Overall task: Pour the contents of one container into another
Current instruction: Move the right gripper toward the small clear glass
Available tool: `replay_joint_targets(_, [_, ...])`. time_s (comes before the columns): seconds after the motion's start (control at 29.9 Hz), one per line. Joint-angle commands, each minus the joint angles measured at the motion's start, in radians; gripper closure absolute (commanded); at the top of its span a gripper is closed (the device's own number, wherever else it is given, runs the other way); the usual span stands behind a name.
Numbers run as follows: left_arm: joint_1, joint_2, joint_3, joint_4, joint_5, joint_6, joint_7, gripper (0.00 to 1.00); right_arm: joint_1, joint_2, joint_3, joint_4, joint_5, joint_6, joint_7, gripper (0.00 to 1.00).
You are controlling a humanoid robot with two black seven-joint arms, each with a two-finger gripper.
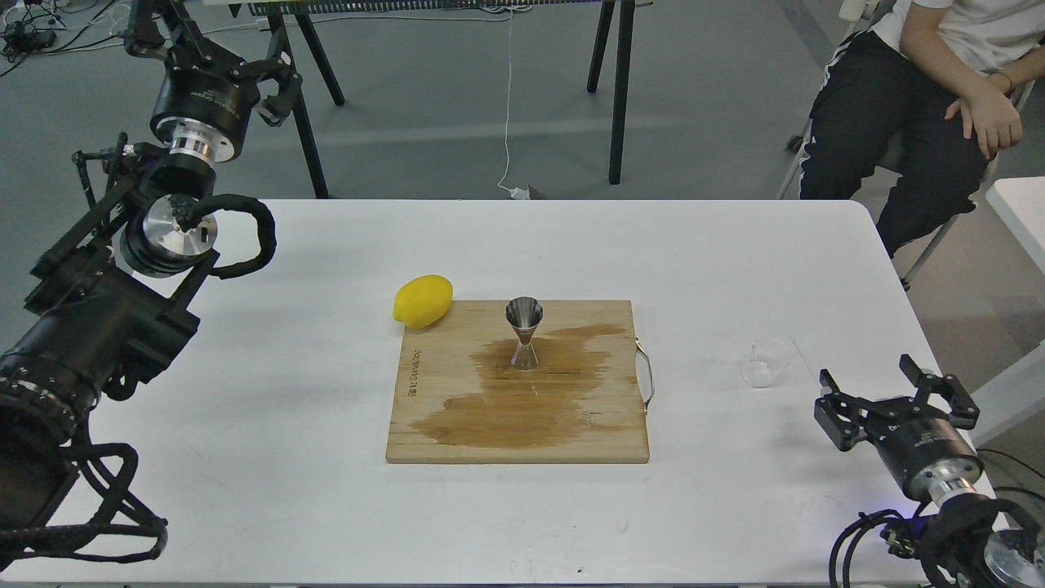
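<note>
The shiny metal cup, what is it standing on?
The jigger stands upright on a wooden cutting board, right on a dark wet stain. The wood directly under its base is hidden.

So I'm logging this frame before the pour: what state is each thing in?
glass cup: upright on the table, right of the board, not held.
jigger: upright on the cutting board.
cutting board: flat, with a large dark wet stain.
lemon: whole, at the board's far left corner.
left gripper: open, raised, empty.
right gripper: open, empty, near the cup.
</note>
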Motion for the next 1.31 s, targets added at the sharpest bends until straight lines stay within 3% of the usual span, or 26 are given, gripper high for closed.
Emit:
replay_joint_targets(0.0, [-0.004, 0.003, 0.001, 0.0, 0.001, -0.002, 0.0, 0.0, 0.072, 0.005, -0.03, -0.031, 0.002, -0.102, 0.007, 0.0])
replay_joint_targets(0.8, [-0.01, 0.036, -0.001, 0.0, 0.001, -0.005, -0.003, 0.0, 0.182, 0.075, -0.145, -0.169, -0.006, -0.127, 0.014, 0.03])
replay_joint_targets(1.14, [-0.015, 0.036, 0.001, 0.0, 0.002, -0.004, 0.0, 0.0, 0.277, 0.12, -0.145, -0.305, -0.004, -0.117, 0.01, 0.16])
replay_joint_targets(1.27, [-0.015, 0.039, 0.001, 0.0, 0.002, -0.004, -0.002, 0.0, 0.277, 0.118, -0.145, -0.306, -0.006, -0.11, 0.003, 0.32])
